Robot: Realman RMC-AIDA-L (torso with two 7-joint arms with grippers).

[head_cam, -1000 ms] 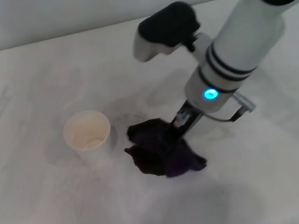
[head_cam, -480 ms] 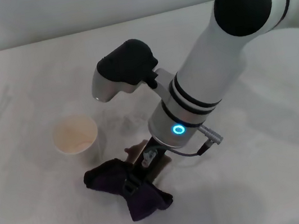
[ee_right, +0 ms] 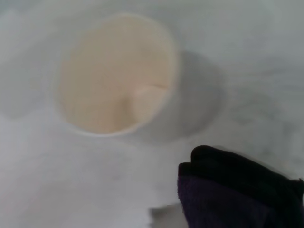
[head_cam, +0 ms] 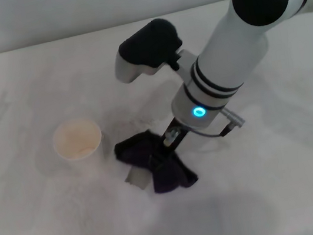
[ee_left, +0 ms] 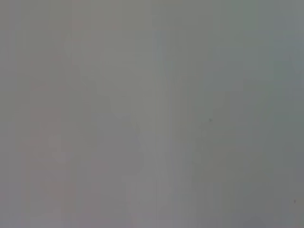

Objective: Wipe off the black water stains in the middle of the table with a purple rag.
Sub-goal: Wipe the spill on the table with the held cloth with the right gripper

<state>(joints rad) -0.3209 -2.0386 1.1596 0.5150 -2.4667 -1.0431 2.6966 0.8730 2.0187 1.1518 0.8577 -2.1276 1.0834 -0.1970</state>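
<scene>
My right gripper (head_cam: 165, 147) reaches down from the right arm onto the middle of the table (head_cam: 43, 231) and is shut on the purple rag (head_cam: 152, 164). The rag lies crumpled on the tabletop under the fingers, with one dark lobe trailing toward the near side. In the right wrist view a corner of the purple rag (ee_right: 237, 192) shows close to the cup. The black water stains do not show; only a small pale grey patch (head_cam: 134, 177) sits at the rag's edge. My left gripper is out of view.
A cream paper cup (head_cam: 78, 139) stands upright just left of the rag; the right wrist view looks into the cup (ee_right: 116, 76), with a little residue at its bottom. Faint grey smudges mark the white tabletop (head_cam: 138, 117) behind the rag.
The right gripper dragged the rag toward the near left, then back right and farther away. A brownish blotch seen beside the rag half a second ago now shows only in part, as a pale grey patch.
</scene>
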